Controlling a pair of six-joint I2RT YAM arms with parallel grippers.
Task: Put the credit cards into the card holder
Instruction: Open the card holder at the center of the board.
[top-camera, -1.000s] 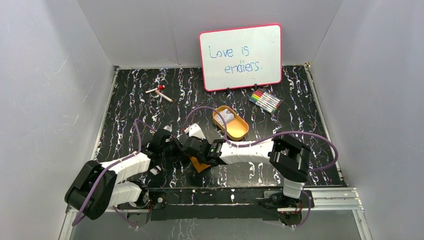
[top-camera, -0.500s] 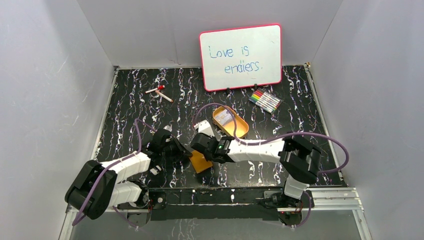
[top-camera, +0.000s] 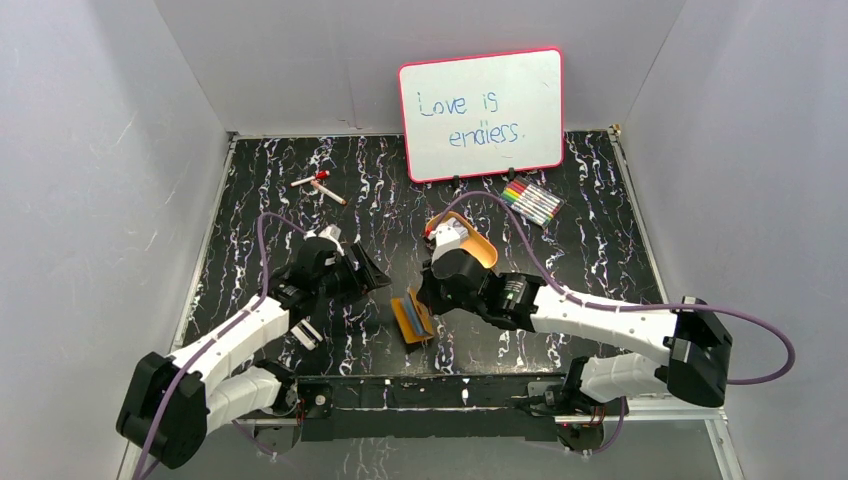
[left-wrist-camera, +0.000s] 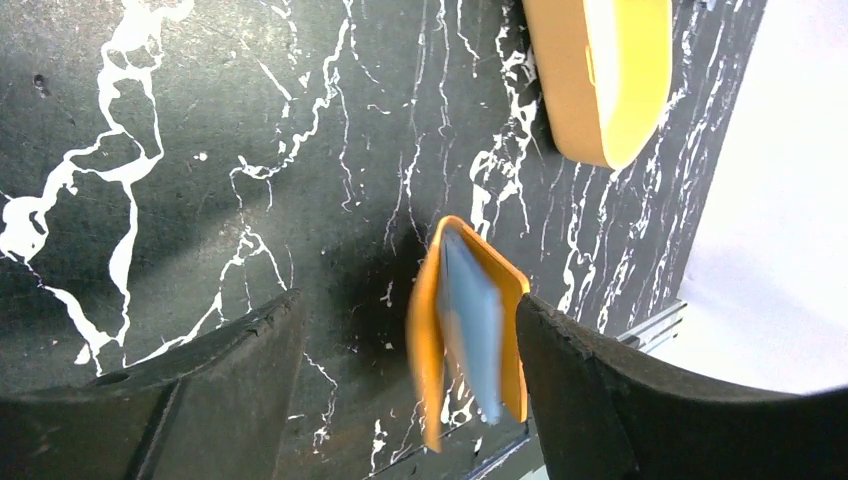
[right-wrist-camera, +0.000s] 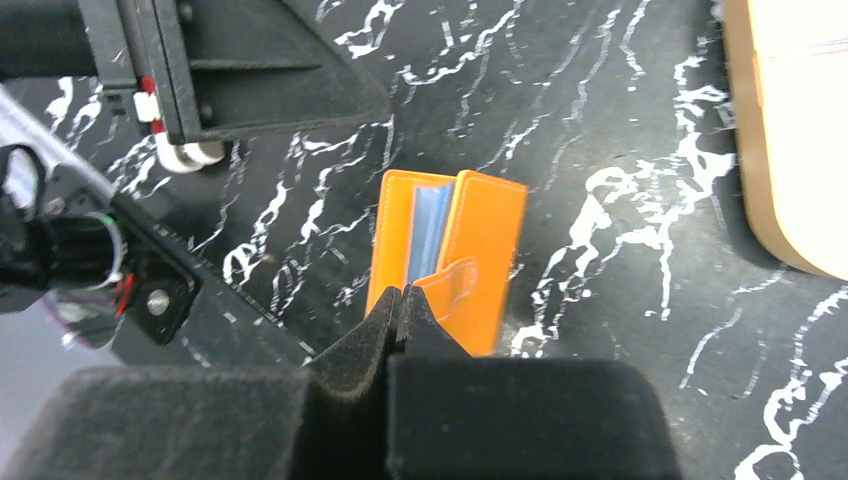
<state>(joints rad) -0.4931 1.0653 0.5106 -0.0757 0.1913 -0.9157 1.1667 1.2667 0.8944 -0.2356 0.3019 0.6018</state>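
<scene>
Card holder (top-camera: 412, 318) half-open on counter (top-camera: 260, 205), left claw (top-camera: 378, 282) spread wide at its 10 o'clock, right claw (right-wrist-camera: 398, 298) pinched shut near its 2 o'clock.

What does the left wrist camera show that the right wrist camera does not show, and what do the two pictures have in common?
Only the left wrist view shows both fingers of the left gripper, spread open. Only the right wrist view shows the right gripper, with its pads pressed together, and the small strap on the wallet. Both show the half-open orange wallet, part of the yellow tray and the black marbled table.
</scene>
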